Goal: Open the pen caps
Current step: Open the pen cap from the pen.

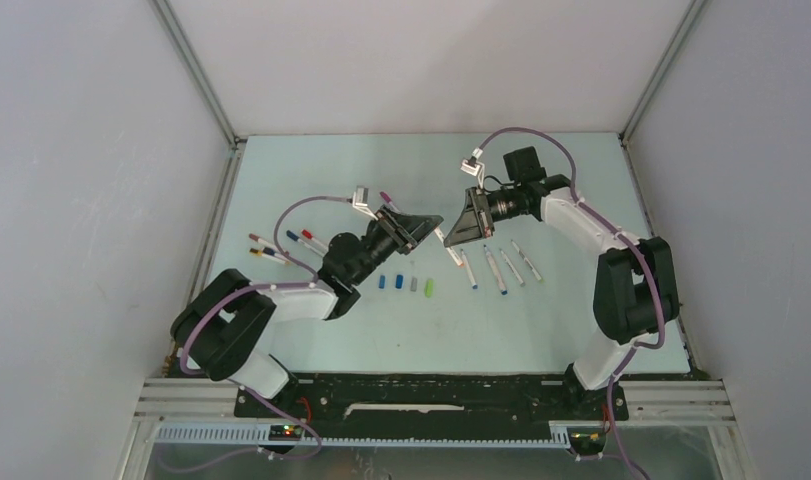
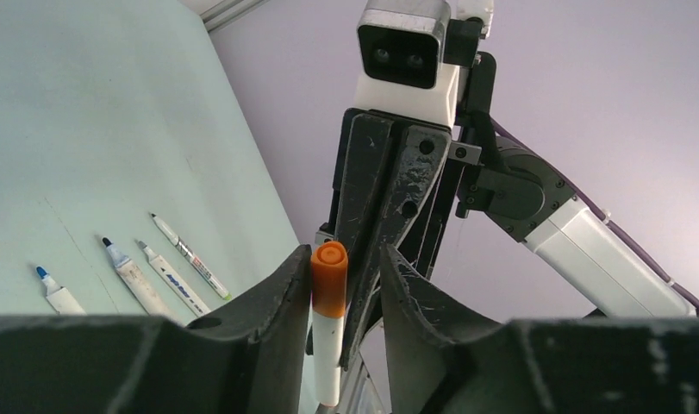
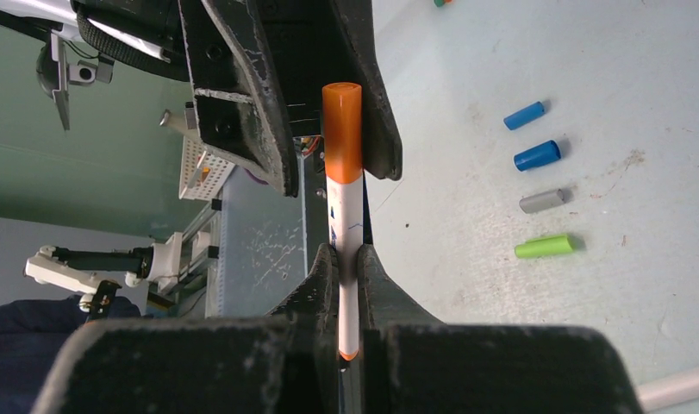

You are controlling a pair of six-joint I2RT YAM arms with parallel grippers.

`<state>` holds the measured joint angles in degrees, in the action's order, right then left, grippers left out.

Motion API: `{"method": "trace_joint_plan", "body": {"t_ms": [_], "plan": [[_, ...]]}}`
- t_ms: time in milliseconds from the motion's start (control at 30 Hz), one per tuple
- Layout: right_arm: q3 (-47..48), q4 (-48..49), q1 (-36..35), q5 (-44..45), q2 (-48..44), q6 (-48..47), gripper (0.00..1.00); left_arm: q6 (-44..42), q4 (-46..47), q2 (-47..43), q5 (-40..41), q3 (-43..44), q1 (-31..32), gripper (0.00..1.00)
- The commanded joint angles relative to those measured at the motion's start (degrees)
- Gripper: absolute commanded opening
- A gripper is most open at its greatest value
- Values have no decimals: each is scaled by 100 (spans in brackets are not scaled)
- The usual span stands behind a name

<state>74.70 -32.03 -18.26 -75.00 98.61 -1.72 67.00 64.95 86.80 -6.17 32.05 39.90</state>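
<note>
Nearest the near edge of the desk (image 1: 501,330), a row of loose caps (image 1: 413,284) is seen lying on their sides: two blue, one grey, one green. Just to the right of them, uncapped pens (image 1: 496,268) are laid out side by side.

Above the middle of the desk, clear of its surface, an orange pen (image 3: 346,216) is carried between the two arms. Its white barrel is clenched in the jaws of the right gripper (image 3: 346,254), which are shut tight on it around the middle. The orange cap (image 3: 342,129) is seated on the far end of the barrel and points away from the right arm, toward the left edge of the desk. The long axis of the pen runs roughly along the line joining the two grippers.

The cap is flanked by the jaws of the left gripper (image 2: 344,259), one on each side. They are partly apart: one finger (image 2: 285,285) seems to touch the cap, while a gap is seen at the other, so a firm hold is not yet shown. The cap is judged to need clamping, then a straight pull along the barrel's axis, the arms drawn apart.

Farther off, near the left edge, capped pens (image 1: 276,250) wait in a loose cluster.
</note>
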Motion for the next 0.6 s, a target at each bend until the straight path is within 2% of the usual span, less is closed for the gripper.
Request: {"method": "trace_joint_plan", "body": {"t_ms": [0, 133, 233, 267, 300, 367, 433, 567], "plan": [[36, 44, -28, -86, 36, -55, 0, -201, 13, 51, -68, 277, 35, 34], [36, 27, -37, -92, 62, -57, 0, -293, -57, 22, -92, 284, 29, 18], [36, 24, -39, -101, 67, -57, 0, -357, -70, 5, -116, 280, 30, 2], [36, 20, -45, -116, 78, -57, 0, -383, -63, -1, -107, 269, 34, 0], [36, 7, -38, -122, 88, -53, 7, -395, -43, -9, -106, 252, 40, 0], [37, -2, -35, -101, 105, -53, 28, -427, -15, -26, -90, 233, 44, 0], [36, -9, -51, -66, 112, -37, 41, -478, 0, -45, -77, 227, 72, 0], [39, 33, -123, -83, 107, 27, 48, -534, 40, 7, -67, 293, 162, 0]]}}
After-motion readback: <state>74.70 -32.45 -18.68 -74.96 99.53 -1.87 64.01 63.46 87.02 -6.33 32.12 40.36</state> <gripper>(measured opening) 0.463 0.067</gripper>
